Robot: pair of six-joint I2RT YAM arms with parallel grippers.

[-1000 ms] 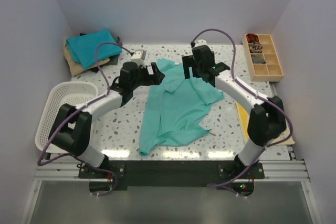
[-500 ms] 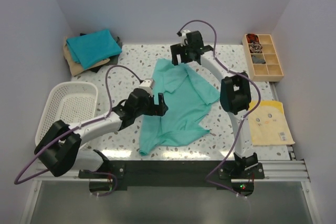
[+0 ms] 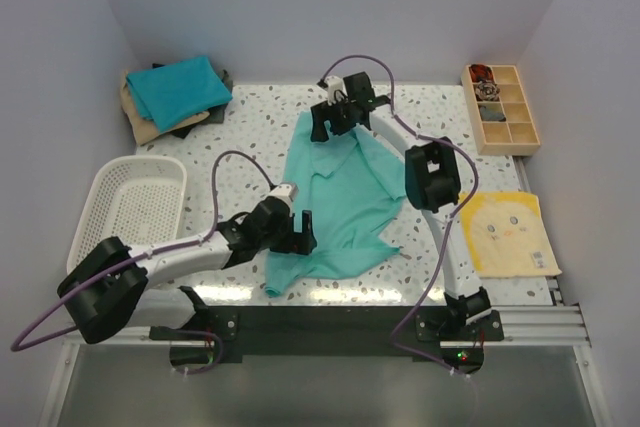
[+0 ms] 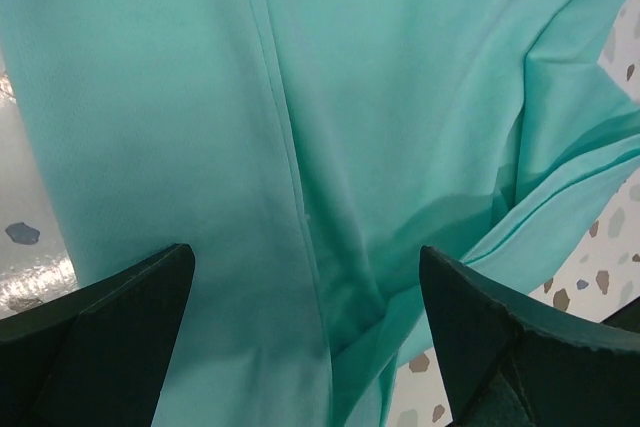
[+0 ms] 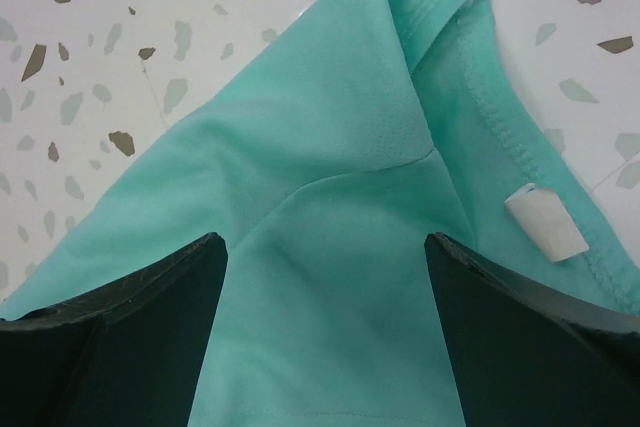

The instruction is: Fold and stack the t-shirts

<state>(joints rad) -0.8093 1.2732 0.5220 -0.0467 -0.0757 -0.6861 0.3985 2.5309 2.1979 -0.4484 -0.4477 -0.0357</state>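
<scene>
The light sea-green cloth t-shirt lay rumpled mid-worktop, not yet folded. The left gripper hovered at its near-left edge and the right gripper over the collar, both with jaws apart. Next, I judged, each needed to pinch an edge and straighten the cloth. The white mesh plastic basket looked bare. The wooden compartment tray held small dark bits in its far cells.

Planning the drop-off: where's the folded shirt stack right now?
In the top external view, the folded stack sits in the far left corner of the table, just beyond the white basket, with the teal-blue shirt on top.
</scene>
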